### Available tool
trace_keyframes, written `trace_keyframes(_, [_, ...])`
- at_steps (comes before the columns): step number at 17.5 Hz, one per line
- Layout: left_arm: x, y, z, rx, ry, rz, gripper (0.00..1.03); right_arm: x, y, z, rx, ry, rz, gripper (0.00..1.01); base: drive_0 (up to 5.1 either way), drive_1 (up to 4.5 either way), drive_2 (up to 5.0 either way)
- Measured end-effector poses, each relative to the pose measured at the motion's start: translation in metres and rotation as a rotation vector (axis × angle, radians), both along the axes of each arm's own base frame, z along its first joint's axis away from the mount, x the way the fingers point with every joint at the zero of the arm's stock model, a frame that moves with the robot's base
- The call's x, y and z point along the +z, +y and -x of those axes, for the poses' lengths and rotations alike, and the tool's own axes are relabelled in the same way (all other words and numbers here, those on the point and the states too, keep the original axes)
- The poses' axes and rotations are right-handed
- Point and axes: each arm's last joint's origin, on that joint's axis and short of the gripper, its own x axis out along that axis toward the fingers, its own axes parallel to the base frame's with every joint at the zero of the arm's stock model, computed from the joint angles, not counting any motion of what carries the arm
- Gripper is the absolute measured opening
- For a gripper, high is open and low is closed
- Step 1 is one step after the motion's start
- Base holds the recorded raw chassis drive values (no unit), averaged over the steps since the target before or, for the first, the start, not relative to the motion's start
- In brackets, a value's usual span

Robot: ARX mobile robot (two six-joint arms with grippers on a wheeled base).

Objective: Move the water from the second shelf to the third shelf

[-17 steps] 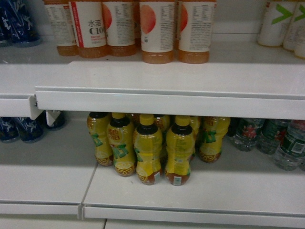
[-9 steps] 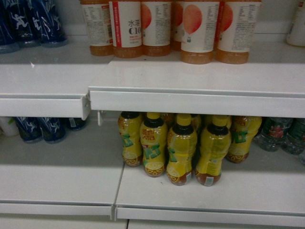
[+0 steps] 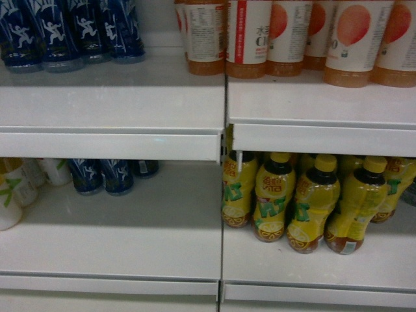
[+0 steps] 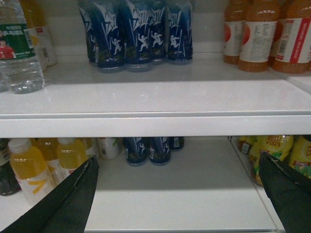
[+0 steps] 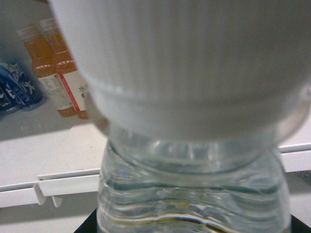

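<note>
Water (image 5: 194, 184) fills the right wrist view, seemingly grasped by that pincer; left pincer (image 4: 177, 194) released.

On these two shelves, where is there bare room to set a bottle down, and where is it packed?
The lower shelf lies bare between the blue bottles at the back and the yellow bottles on the right. The upper shelf is bare in front of the blue bottles there. It is crowded in the yellow cluster and the orange bottles above.

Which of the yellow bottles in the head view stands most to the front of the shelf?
The second yellow bottle from the right; its base sits lowest, nearest the shelf edge.
</note>
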Motion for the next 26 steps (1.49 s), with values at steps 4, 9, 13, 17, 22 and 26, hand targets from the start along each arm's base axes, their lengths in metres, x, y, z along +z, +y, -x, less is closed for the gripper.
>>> trace_keyframes(4, [0.0000, 0.0000, 0.0000, 0.000, 0.000, 0.000, 0.98, 0.0003, 0.0000, 0.0000, 0.002, -0.003, 0.000, 0.43, -4.4, 2.02, 2.0])
trace_keyframes(9, [0.0000, 0.0000, 0.0000, 0.000, 0.000, 0.000, 0.98, 0.0001, 0.0001, -0.0001, 0.003, -0.002, 0.000, 0.43, -4.3, 2.06, 2.1])
trace_keyframes(13, [-0.0001, 0.0000, 0.0000, 0.000, 0.001, 0.000, 0.98, 0.0002, 0.0001, 0.0000, 0.002, -0.002, 0.000, 0.43, -4.3, 2.11, 2.1])
trace_keyframes(17, [0.0000, 0.0000, 0.0000, 0.000, 0.000, 0.000, 0.98, 0.0000, 0.0000, 0.0000, 0.002, 0.000, 0.001, 0.43, -4.4, 2.00, 2.0])
trace_keyframes(22, [-0.0001, 0.0000, 0.0000, 0.000, 0.001, 0.000, 0.98, 0.0005, 0.0001, 0.0001, 0.002, -0.005, -0.001, 0.43, -4.4, 2.06, 2.1])
trace_keyframes(26, [-0.0001, 0.0000, 0.0000, 0.000, 0.002, 0.000, 0.98, 0.0003, 0.0001, 0.0001, 0.002, -0.003, 0.000, 0.43, -4.4, 1.99, 2.0])
